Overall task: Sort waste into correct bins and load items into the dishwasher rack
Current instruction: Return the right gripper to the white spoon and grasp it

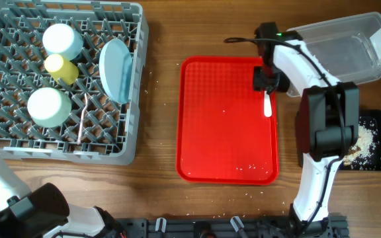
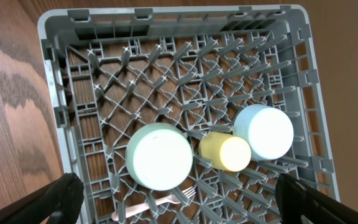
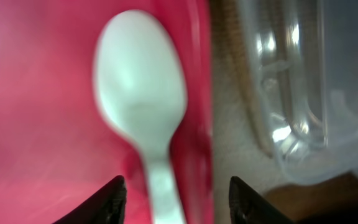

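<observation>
The grey dishwasher rack [image 1: 134, 99] at the left holds a light blue bowl [image 1: 63, 39], a yellow cup [image 1: 61, 66], a pale green bowl [image 1: 48, 107], an upright pale plate [image 1: 116, 69] and a white fork [image 1: 83, 118]. A white spoon [image 1: 267, 104] lies at the right edge of the red tray [image 1: 223, 119]. My right gripper [image 3: 176, 193] is open, with one finger on each side of the spoon's [image 3: 142, 93] handle. My left gripper [image 2: 179, 182] is open above the rack [image 2: 185, 68], over the green bowl [image 2: 159, 155] and fork [image 2: 160, 200].
The clear tub [image 1: 349, 46] stands at the back right, just right of the spoon. The black tray [image 1: 379, 125] with beige crumbs [image 1: 362, 142] lies at the right edge. Small crumbs dot the red tray's front and the table near the rack.
</observation>
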{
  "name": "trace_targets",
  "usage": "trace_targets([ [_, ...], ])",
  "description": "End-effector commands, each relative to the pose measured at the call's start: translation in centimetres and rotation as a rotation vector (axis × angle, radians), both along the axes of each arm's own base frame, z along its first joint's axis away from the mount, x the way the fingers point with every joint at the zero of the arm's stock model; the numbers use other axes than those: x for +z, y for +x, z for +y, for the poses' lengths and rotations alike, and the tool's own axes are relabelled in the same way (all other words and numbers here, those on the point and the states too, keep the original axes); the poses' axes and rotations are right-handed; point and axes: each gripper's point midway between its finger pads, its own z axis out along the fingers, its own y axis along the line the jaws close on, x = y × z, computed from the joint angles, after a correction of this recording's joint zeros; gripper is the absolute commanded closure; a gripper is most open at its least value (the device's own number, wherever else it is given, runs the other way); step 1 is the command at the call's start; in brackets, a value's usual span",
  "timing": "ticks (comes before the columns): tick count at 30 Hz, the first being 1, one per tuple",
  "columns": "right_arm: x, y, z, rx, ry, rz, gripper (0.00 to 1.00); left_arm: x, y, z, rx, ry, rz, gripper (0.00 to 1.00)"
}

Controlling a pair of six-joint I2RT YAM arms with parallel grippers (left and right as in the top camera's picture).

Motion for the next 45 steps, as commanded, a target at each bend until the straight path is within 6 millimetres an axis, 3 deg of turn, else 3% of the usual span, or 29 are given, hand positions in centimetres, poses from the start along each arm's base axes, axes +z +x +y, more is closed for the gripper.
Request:
trace_targets([
  [1,-1.5,-0.4,1.4,0.083,0.083,0.048,0.48,0.1,-0.2,0.0,0.018,-0.006,-0.006,0.0],
  [4,-1.5,-0.3,1.5,0.072,0.085,0.043,0.52,0.1,-0.2,0.0,0.018,-0.006,-0.006,0.0],
  [6,-0.9,-0.5,-0.9,-0.035,-0.057,0.026,0.64,0.1,-0.2,0.1,0.018,-0.005,-0.006,0.0],
  [9,0.2,-1.1,-1.9,-0.098,-0.121,0.04,0.64,0.1,-0.1,0.0,0.014,-0.011,-0.01,0.0],
  [13,1.9,-0.7,-0.4,-0.038,-0.095,0.052,0.66,0.1,-0.1,0.0,0.014,-0.011,-0.01,0.0],
  [17,0.4,-0.6,1.0,-0.011,-0.031,0.041,0.57,0.1,-0.1,-0.1,0.014,-0.011,-0.009,0.0],
  [20,-0.7,-0.8,2.7,0.036,0.07,0.054,0.59,0.0,-0.1,-0.1,0.014,-0.011,-0.009,0.0],
  [26,-2.0,-1.3,2.5,0.058,0.063,0.061,0.58,0.0,-0.1,-0.1,0.014,-0.011,-0.009,0.0],
  [29,-2.6,-2.2,0.2,0.015,-0.062,0.069,0.59,0.0,-0.1,-0.1,0.014,-0.011,-0.009,0.0],
  [33,-1.9,-2.5,-1.5,-0.003,-0.168,0.076,0.62,0.1,-0.1,0.0,0.014,-0.011,-0.01,0.0],
  [45,-1.0,-4.1,-2.9,-0.066,-0.253,0.119,0.58,0.1,-0.1,0.0,0.014,-0.011,-0.01,0.0],
])
